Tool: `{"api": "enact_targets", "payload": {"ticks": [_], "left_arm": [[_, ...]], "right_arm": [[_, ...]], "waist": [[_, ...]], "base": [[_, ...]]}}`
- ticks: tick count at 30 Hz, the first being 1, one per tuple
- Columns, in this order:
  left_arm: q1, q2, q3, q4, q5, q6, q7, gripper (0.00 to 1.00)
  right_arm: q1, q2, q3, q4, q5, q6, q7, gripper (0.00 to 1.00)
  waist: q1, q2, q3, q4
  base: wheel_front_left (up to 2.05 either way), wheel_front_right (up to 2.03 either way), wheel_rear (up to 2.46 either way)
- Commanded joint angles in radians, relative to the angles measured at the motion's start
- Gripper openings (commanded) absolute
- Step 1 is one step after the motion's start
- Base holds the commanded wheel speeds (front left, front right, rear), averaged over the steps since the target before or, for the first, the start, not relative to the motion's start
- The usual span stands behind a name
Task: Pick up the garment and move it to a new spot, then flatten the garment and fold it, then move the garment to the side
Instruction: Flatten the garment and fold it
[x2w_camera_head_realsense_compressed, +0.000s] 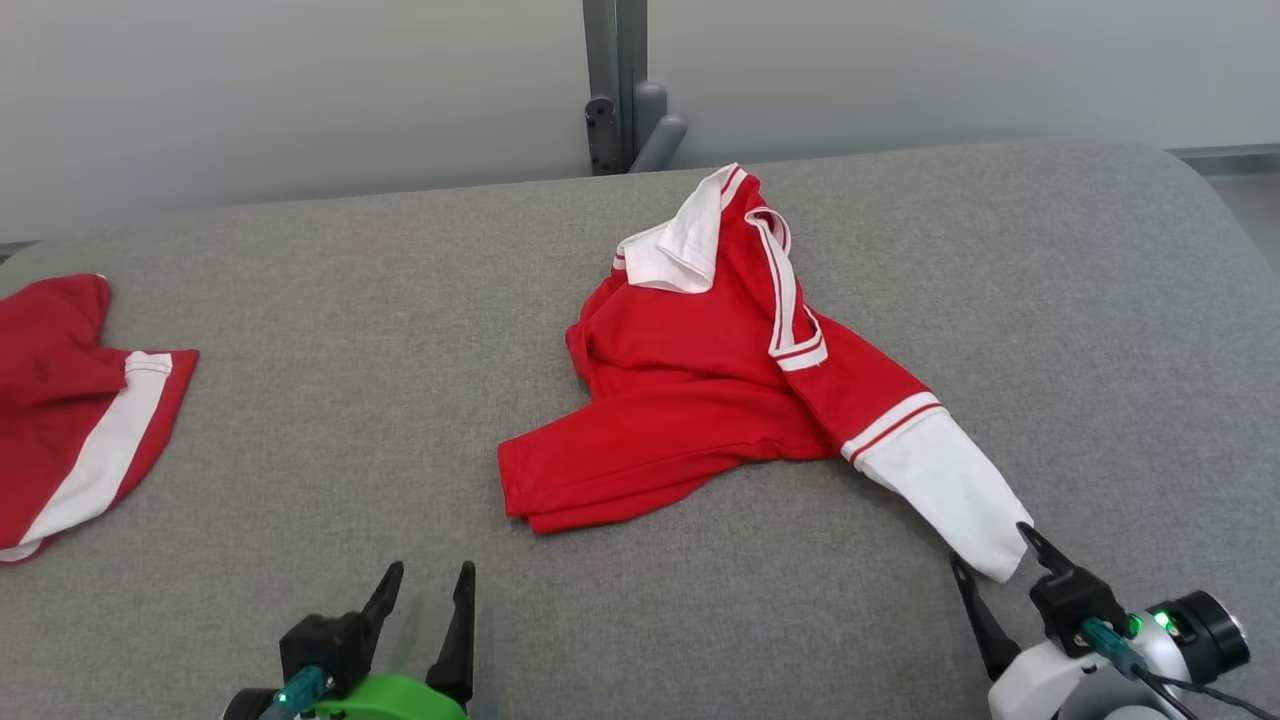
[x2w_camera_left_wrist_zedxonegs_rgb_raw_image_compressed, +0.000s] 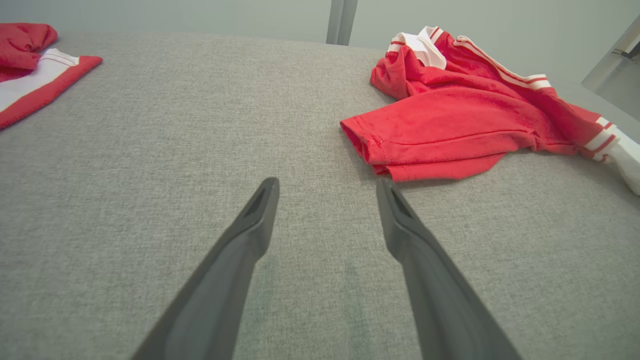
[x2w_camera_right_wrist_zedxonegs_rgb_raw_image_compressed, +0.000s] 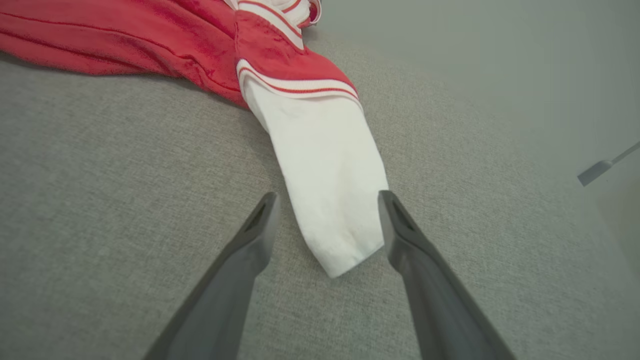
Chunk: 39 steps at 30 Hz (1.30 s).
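- Head view: the garment (x2w_camera_head_realsense_compressed: 690, 400), a red shirt with white trim, lies crumpled a little right of the middle of the grey worktop (x2w_camera_head_realsense_compressed: 350, 350). Its white collar (x2w_camera_head_realsense_compressed: 680, 245) points toward the far edge.
- One long sleeve runs toward the near right corner and finishes in a white sleeve end (x2w_camera_head_realsense_compressed: 950, 490).
- The right gripper (x2w_camera_head_realsense_compressed: 990, 545) sits at the near right with its fingers spread. The tip of the sleeve lies between them, and nothing is pinched.
- The left gripper (x2w_camera_head_realsense_compressed: 431, 570) is at the near edge, left of centre. Its fingers are apart and empty, and it is well apart from the shirt.
- A second red garment (x2w_camera_head_realsense_compressed: 60, 400) with a white band lies at the left edge, well apart from the first.
- A grey post (x2w_camera_head_realsense_compressed: 618, 85) stands behind the far edge.
- Left wrist view: the left gripper (x2w_camera_left_wrist_zedxonegs_rgb_raw_image_compressed: 326, 182) has its two dark fingers wide apart over bare grey fabric.
- The garment (x2w_camera_left_wrist_zedxonegs_rgb_raw_image_compressed: 450, 125) lies ahead and to the right. Its red hem is near the right fingertip but clear of it.
- The second red garment (x2w_camera_left_wrist_zedxonegs_rgb_raw_image_compressed: 30, 70) is at the upper left of this view.
- Right wrist view: the right gripper (x2w_camera_right_wrist_zedxonegs_rgb_raw_image_compressed: 327, 195) is spread, one finger on each side of the white sleeve end (x2w_camera_right_wrist_zedxonegs_rgb_raw_image_compressed: 325, 175), which lies flat on the worktop.
- Whether the right finger touches the cloth I cannot tell.
- The red body of the garment (x2w_camera_right_wrist_zedxonegs_rgb_raw_image_compressed: 150, 40) stretches away to the upper left.
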Motion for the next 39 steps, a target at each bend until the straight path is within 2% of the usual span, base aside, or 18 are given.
{"api": "enact_targets", "payload": {"ticks": [1,9,28,29,31,35,37,38,39], "left_arm": [[-0.031,-0.005,-0.007,0.01,-0.014,-0.004,0.011,1.0],[-0.149,-0.01,-0.054,0.053,-0.031,-0.005,0.069,1.0],[-0.273,-0.017,-0.112,0.131,-0.122,-0.018,0.104,1.0],[-0.277,-0.017,-0.116,0.133,-0.126,-0.018,0.104,0.87],[-0.283,-0.017,-0.123,0.138,-0.128,-0.019,0.105,0.46],[-0.287,-0.017,-0.132,0.143,-0.134,-0.017,0.104,0.31],[-0.289,-0.017,-0.136,0.146,-0.136,-0.018,0.107,0.0],[-0.289,-0.017,-0.139,0.147,-0.136,-0.018,0.109,0.0],[-0.29,-0.017,-0.142,0.149,-0.136,-0.018,0.11,0.0]], "right_arm": [[-0.03,-0.003,0.014,0.024,-0.006,-0.001,0.016,1.0],[-0.159,-0.02,0.076,0.152,-0.016,-0.001,0.073,1.0],[-0.237,-0.02,0.092,0.21,0.005,-0.001,0.061,1.0],[-0.238,-0.02,0.093,0.211,0.006,-0.001,0.06,1.0],[-0.24,-0.018,0.095,0.212,0.006,-0.001,0.058,1.0],[-0.242,-0.017,0.098,0.217,0.009,-0.001,0.053,1.0],[-0.242,-0.016,0.1,0.222,0.011,-0.001,0.051,1.0],[-0.243,-0.016,0.101,0.226,0.012,-0.001,0.053,0.8],[-0.244,-0.015,0.102,0.229,0.014,-0.001,0.055,0.48]], "waist": [[0.0,-0.0001,0.021,-0.011],[0.0,-0.0001,0.079,-0.01],[0.0,-0.0001,0.152,-0.015],[0.0,-0.0001,0.153,-0.015],[0.0,-0.0001,0.155,-0.017],[0.0,-0.0001,0.154,-0.019],[0.0,-0.0001,0.153,-0.02],[0.0,-0.0001,0.152,-0.02],[0.0,-0.0001,0.152,-0.02]], "base": [[0.0,0.0,0.0],[0.0,0.0,0.0],[0.0,0.0,0.0],[0.0,0.0,0.0],[0.0,0.0,0.0],[0.0,0.0,0.0],[0.0,0.0,0.0],[0.0,0.0,0.0],[0.0,0.0,0.0]]}}
